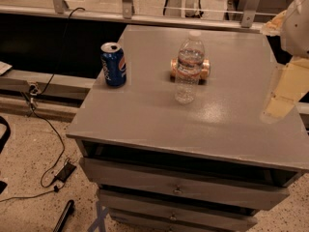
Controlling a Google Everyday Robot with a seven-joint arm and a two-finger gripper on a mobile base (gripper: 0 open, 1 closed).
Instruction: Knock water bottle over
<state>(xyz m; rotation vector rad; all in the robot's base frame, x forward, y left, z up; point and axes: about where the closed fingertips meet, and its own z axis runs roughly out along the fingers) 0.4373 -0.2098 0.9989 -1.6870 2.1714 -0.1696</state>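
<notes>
The water bottle is a clear ribbed plastic bottle with a white cap. It stands upright near the middle of the grey cabinet top. My gripper shows as a cream-coloured part at the right edge of the view, over the right side of the cabinet top. It is well to the right of the bottle and apart from it. The arm reaches in from the upper right corner.
A blue Pepsi can stands upright at the left of the top. A tan-gold can lies on its side just behind the bottle. Drawers are below the front edge. Cables lie on the floor at the left.
</notes>
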